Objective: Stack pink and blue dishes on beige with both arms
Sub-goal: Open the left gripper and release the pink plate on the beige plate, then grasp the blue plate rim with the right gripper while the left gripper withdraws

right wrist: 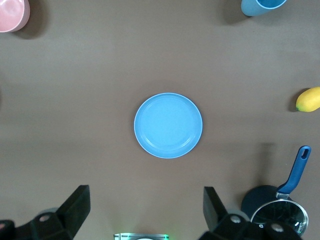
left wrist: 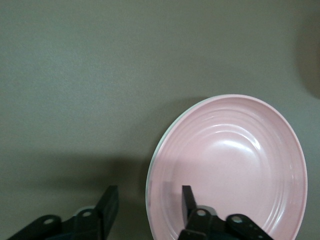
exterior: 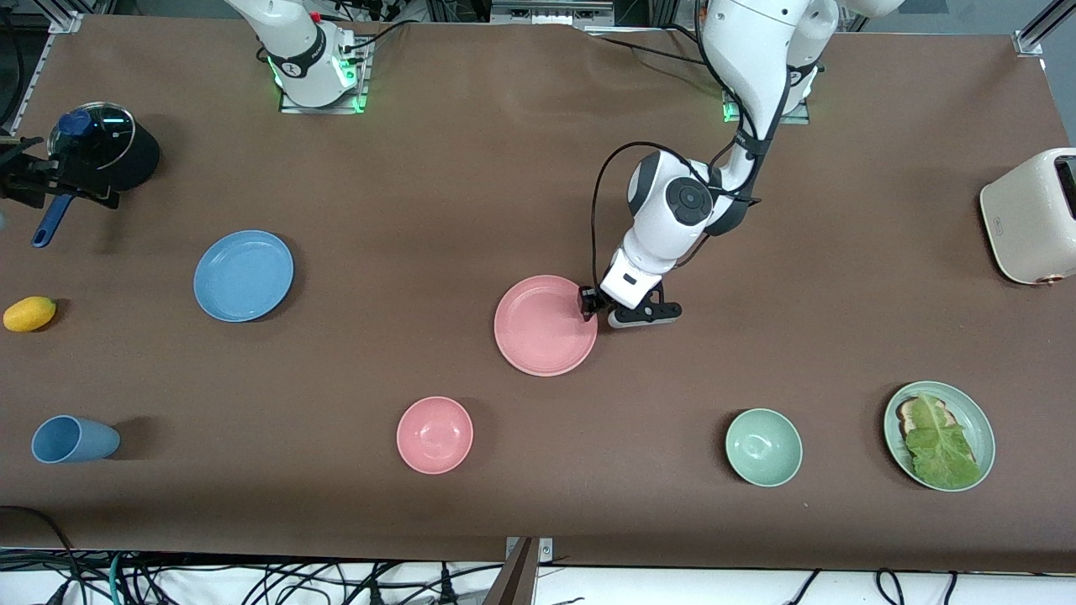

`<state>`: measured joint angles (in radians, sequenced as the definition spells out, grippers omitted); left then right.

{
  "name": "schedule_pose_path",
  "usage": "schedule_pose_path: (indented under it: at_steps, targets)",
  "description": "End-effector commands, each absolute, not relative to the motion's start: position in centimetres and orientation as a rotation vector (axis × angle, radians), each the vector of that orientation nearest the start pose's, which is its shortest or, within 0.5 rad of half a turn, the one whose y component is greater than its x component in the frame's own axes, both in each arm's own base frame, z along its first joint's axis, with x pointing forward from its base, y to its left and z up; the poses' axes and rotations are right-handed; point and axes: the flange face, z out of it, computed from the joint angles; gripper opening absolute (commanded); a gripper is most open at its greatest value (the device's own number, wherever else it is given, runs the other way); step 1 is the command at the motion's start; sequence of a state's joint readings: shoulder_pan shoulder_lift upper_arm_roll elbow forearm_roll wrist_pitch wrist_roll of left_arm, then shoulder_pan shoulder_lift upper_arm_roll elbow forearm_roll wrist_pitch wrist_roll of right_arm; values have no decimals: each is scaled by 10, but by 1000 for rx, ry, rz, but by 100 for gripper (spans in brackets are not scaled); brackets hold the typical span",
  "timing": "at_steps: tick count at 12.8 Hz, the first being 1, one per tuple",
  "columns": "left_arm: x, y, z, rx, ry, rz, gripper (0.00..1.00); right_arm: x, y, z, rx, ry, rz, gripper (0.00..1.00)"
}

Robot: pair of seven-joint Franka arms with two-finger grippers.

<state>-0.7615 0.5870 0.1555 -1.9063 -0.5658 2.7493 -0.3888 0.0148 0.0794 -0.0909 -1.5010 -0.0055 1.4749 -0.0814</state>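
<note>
pink plate [exterior: 545, 326] mid-table, apparently on the beige one | left gripper [exterior: 589, 303] at its rim, fingers spread astride the edge | blue plate [exterior: 244, 275] waits under right gripper [right wrist: 145, 207], wide apart

Both arms are built of white, rounded link housings. The left arm [exterior: 672, 210] carries a dark grey circular joint cap on its wrist housing, and a black cable loops from the forearm to the wrist. Its white flange ends in a black two-finger gripper [exterior: 586, 302] beside a grey-and-black camera bar. The right arm [exterior: 294, 38] shows a black band at its base link, a red fitting and black cables. Green indicator lights glow at both bases. Gripper fingers [right wrist: 75, 205] are matte black.
</note>
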Motion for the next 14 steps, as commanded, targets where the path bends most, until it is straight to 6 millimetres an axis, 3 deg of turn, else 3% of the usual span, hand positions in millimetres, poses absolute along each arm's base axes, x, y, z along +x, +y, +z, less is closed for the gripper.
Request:
schedule_pose_path:
  at_steps: [1,4,7,12,14]
  targets:
    - [551,-352,244,-3418,-422,-221,68,564,-48,604,-3140,17,164,100]
    - [561,-335,295,-3396,-336,-93,74,566,-54,569,-3143,23,302,100]
    - [576,-325,345,-3358,-250,17,76,568,-106,515,-3107,147,410,100]
    - [602,-306,417,-3296,-174,119,79,560,-149,382,-3040,140,362,100]
    - [602,-308,438,-3265,-125,141,80,559,-169,328,-2961,120,360,100]
